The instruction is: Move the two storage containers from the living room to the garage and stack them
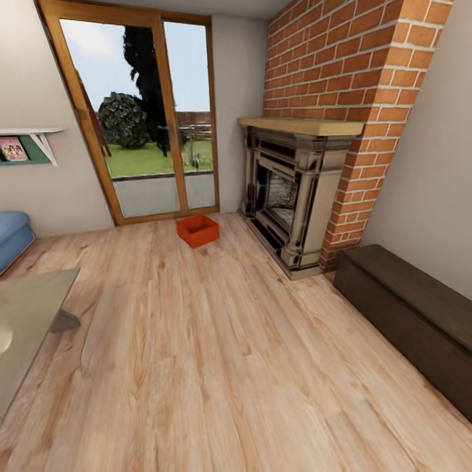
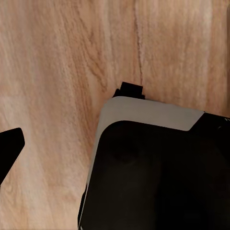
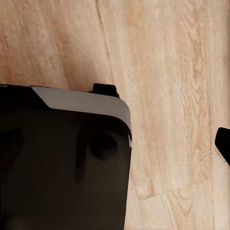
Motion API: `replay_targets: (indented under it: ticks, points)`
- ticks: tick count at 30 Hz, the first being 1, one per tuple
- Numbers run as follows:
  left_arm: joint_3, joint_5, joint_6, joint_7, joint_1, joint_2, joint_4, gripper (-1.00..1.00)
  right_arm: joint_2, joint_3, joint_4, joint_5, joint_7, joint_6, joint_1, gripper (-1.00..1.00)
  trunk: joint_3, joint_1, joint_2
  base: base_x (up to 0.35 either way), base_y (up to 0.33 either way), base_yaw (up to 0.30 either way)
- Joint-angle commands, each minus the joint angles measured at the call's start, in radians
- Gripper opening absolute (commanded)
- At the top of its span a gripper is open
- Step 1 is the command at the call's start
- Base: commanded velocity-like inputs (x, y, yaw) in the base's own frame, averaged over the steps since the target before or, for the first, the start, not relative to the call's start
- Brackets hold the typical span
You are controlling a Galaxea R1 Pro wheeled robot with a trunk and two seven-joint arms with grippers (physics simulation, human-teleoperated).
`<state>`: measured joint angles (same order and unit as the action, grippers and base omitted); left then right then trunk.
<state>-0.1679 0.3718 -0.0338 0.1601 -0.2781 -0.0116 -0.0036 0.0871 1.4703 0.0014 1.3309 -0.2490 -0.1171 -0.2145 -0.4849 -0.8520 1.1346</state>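
Head view: one orange-red storage container [image 1: 197,230] sits on the living room's wood-plank floor [image 1: 216,354] before the glass doors [image 1: 141,111], beside the brick fireplace [image 1: 292,190] — wrist views add dark robot bodywork [image 2: 158,172] over planks, gripper openings indeterminable.

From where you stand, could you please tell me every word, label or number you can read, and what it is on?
No legible text anywhere.
The pink picture under the wall shelf may carry print, but it is too small and blurred to read.
The orange bin shows no label.
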Motion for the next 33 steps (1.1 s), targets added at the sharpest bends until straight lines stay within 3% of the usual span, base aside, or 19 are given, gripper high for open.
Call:
replay_targets:
  ticks: [1,33]
  points:
    - [-0.008,0.009,-0.003,0.003,-0.001,0.000,0.001,1.00,0.000,0.008,0.000,0.010,-0.003,-0.003,0.000,1.00,-0.001,-0.001,0.000,0.324,0.000,0.000]
    - [-0.008,0.009,-0.003,0.003,-0.001,-0.001,0.001,1.00,-0.001,0.008,0.000,0.008,-0.003,-0.002,0.000,1.00,-0.001,-0.001,0.000,0.324,0.000,0.000]
